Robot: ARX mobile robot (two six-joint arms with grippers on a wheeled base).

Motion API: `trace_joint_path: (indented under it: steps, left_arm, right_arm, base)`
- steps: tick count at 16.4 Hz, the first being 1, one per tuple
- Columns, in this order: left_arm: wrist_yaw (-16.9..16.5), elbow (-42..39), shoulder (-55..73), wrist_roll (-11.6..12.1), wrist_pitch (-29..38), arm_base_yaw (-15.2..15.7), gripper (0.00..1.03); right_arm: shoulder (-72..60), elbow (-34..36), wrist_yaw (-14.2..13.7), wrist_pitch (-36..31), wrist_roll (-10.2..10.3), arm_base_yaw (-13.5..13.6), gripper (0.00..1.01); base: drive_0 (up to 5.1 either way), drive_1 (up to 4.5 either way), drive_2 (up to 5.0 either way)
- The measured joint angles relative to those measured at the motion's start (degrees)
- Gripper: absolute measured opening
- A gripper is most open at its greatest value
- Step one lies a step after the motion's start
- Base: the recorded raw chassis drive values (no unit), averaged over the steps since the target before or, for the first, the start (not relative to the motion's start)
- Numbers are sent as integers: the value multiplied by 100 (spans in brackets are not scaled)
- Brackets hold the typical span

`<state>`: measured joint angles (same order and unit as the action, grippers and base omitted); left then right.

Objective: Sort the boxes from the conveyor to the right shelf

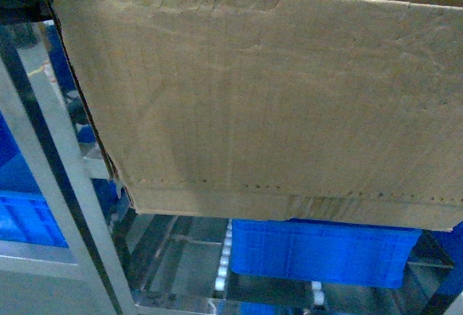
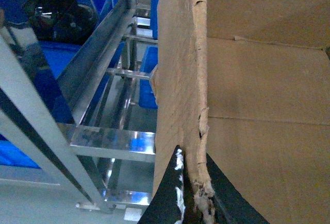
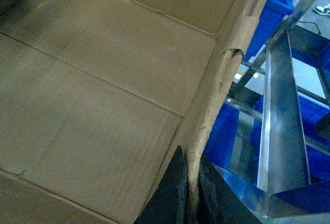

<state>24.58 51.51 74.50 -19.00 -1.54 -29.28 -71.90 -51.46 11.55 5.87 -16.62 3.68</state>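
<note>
The box (image 1: 275,105) fills most of the head view, held up in front of the shelf (image 1: 43,185), above a blue bin (image 1: 318,250) at lower centre. Carrying looks nearly done; setting down remains. The left claw (image 2: 198,195) and right claw (image 3: 190,193) each pinch a torn wall edge.

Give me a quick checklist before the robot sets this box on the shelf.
1. Left gripper clamped on box wall: ok.
2. Right gripper clamped on opposite wall: ok.
3. Wall edges sound: not ok, both torn at the grips.
4. Box faces shelf: ok.
5. Tier below free: not ok, blue bin sits there.
6. Box clears shelf posts: cannot tell.
</note>
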Motion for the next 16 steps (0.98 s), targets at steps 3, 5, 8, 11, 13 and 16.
trace_joint_path:
  steps: [3,5,8,11,13,16]
  left_arm:
    - [-37,0,13,0,13,-28,2]
    - [-7,0,11,0,9,-13,2]
    - [0,0,9,0,15,-2,2]
    - [-11,0,9,0,22,0,2]
    - [-11,0,9,0,20,0,2]
    - [-9,0,7,0,0,-2,2]
  right_arm:
    - [-7,0,4,13,2,-37,2]
    - [-4,0,9,-13,0,-31,2]
    - [-2,0,7,-17,0,-31,2]
    - [-2,0,7,-15,0,-31,2]
    - [-2,0,7,-13,0,-31,2]
    - [2,0,7,-2,0,-31,2]
  base:
    - [14,159,-132]
    - [14,159,-132]
    - [14,159,-132]
    - [14,159,-132]
    - [14,159,-132]
    - [14,159,-132]
